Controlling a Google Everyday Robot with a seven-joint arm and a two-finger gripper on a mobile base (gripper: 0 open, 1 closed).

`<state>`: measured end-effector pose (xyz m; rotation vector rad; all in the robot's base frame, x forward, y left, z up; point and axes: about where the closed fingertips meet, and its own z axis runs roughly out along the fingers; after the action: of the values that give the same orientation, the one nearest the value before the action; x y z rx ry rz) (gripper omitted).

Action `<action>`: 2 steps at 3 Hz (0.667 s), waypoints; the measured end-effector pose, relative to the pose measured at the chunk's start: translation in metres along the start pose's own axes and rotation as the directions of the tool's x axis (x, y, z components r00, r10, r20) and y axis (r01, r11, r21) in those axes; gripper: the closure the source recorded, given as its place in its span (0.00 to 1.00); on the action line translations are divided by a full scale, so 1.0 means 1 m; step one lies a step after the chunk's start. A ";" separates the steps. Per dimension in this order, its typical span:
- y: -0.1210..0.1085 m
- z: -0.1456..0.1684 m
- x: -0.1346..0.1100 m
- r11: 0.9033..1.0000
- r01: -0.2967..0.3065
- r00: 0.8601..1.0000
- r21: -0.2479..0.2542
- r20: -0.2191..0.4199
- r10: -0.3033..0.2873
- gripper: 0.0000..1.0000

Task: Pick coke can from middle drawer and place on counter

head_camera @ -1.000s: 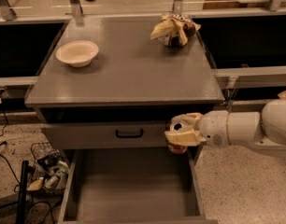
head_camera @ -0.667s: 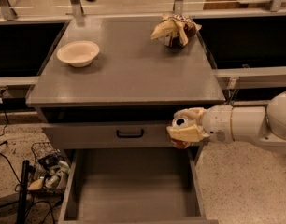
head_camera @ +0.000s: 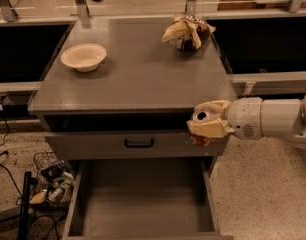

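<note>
The gripper (head_camera: 200, 122) hangs in front of the cabinet's right corner, just below the edge of the counter (head_camera: 138, 79) and above the right wall of the open middle drawer (head_camera: 143, 199). Its jaws are pinched around the coke can (head_camera: 201, 140), held upright in the air. A white bowl (head_camera: 83, 57) and a snack bag (head_camera: 188, 31) rest on the counter, well apart from each other.

The robot's thick, smooth white cylindrical arm (head_camera: 278, 120) shows 2 rounded segments and 1 small dotted patch near the wrist. Its pale cream two-finger gripper (head_camera: 196, 120), with 2 blocky, glossy plastic fingers (head_camera: 212, 128), sits just under the front right corner of the broad flat grey counter top (head_camera: 143, 79).
</note>
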<state>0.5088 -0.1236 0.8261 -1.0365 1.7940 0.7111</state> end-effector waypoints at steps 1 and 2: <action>-0.016 -0.001 -0.004 0.998 -0.027 0.999 -0.053 -0.035 0.025 1.00; -0.008 -0.003 -0.011 0.981 -0.061 0.995 -0.182 -0.091 0.045 1.00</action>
<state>0.5174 -0.1261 0.8367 -1.1611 1.8623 0.8909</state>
